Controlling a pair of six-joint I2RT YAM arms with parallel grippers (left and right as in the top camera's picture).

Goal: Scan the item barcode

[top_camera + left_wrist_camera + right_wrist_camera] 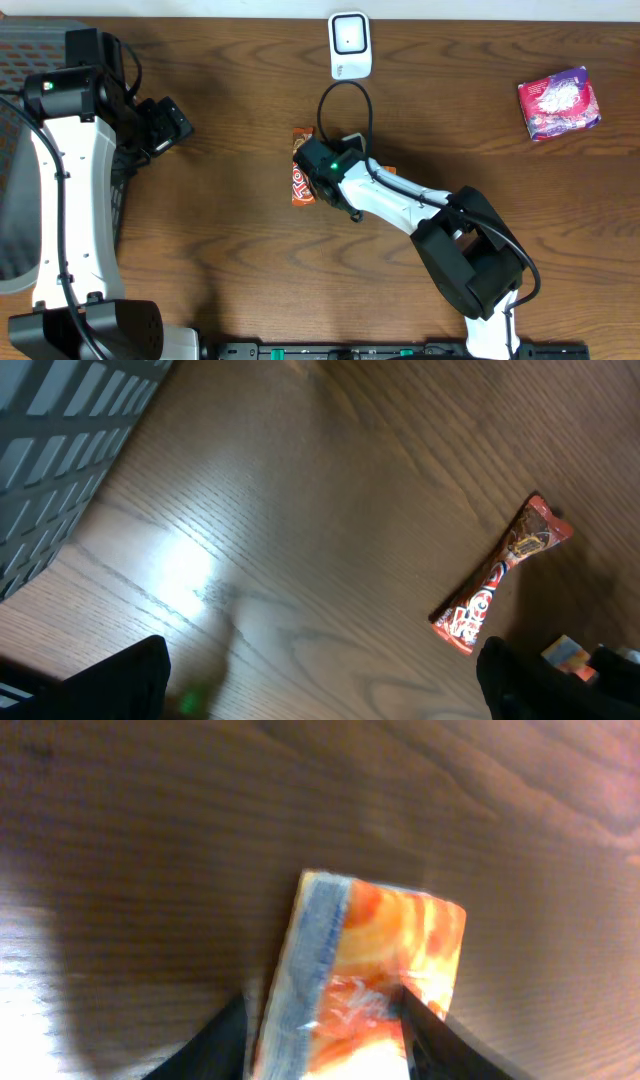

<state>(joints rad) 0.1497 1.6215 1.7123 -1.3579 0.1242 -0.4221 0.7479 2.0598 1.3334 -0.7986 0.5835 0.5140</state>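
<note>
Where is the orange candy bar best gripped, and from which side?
Across its narrow width near the middle, from above: the orange candy bar lies flat on the table, long and slim, so its long edges sit close enough to pinch.

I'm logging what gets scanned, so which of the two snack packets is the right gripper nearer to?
The orange candy bar mid-table; the right gripper is just right of it. The pink packet lies alone, far right.

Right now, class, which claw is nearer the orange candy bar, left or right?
Right. The right claw is just right of the candy bar, fingers about another small item; the left claw stands open, far off to its left.
</note>
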